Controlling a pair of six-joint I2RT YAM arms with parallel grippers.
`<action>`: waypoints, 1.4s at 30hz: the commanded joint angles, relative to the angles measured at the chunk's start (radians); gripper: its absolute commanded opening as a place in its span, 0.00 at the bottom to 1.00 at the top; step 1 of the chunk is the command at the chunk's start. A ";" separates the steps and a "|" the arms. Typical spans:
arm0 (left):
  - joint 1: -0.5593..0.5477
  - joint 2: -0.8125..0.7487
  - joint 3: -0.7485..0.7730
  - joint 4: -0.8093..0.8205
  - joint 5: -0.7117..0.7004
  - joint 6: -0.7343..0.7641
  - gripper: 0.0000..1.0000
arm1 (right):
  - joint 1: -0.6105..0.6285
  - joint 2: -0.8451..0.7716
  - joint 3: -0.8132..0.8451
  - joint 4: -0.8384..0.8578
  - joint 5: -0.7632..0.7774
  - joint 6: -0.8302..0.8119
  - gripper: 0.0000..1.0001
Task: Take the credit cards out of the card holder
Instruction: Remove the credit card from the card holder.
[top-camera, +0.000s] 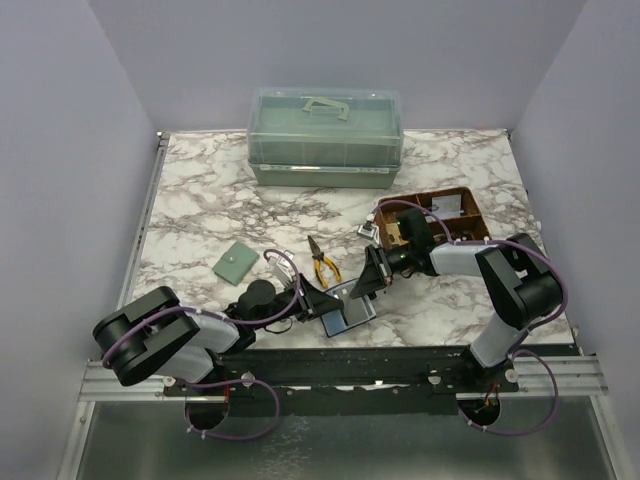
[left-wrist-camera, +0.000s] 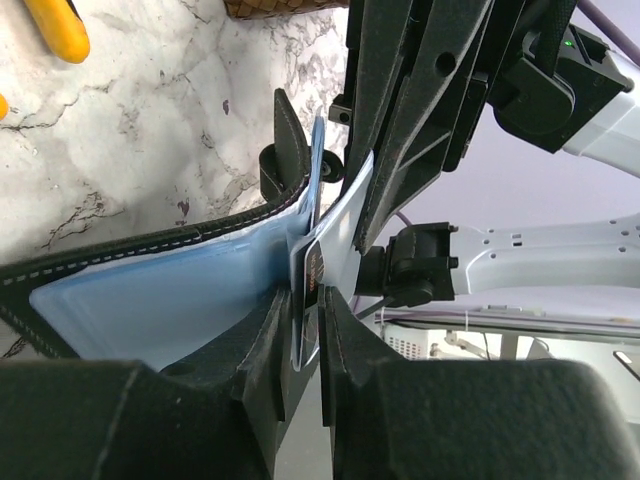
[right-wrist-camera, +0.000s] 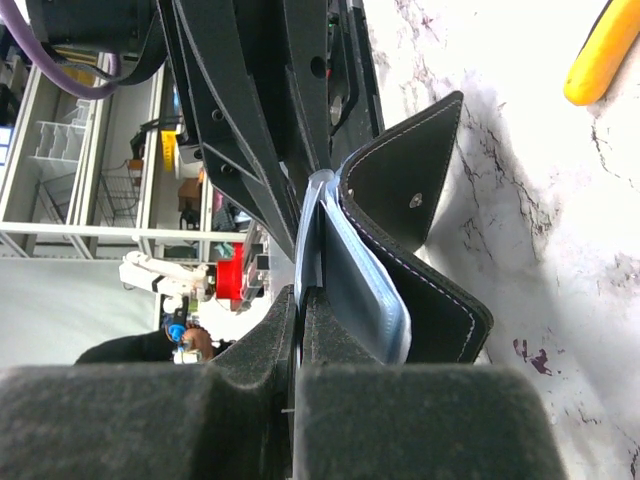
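Observation:
The black card holder lies open at the near middle of the table, held between both grippers, with its blue-grey lining showing. My left gripper is slightly open around the edge of a thin grey credit card that sticks out of the lining. In the top view it sits at the holder's left end. My right gripper is shut on a blue-grey inner leaf of the card holder, whose flap with the snap button stands up. In the top view it is at the holder's right end.
A sage-green snap wallet lies to the left. Yellow-handled pliers lie just behind the grippers. A green lidded box stands at the back, and a brown basket at the right by the right arm.

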 joint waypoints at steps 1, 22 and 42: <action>-0.003 0.005 0.030 0.123 -0.011 -0.050 0.21 | 0.021 -0.011 0.004 -0.028 0.039 -0.028 0.00; -0.003 0.103 0.049 0.284 0.034 -0.091 0.19 | 0.005 0.025 -0.009 0.016 0.011 0.044 0.00; -0.002 0.279 0.026 0.566 0.004 -0.139 0.00 | 0.006 0.028 0.031 -0.132 0.088 -0.104 0.03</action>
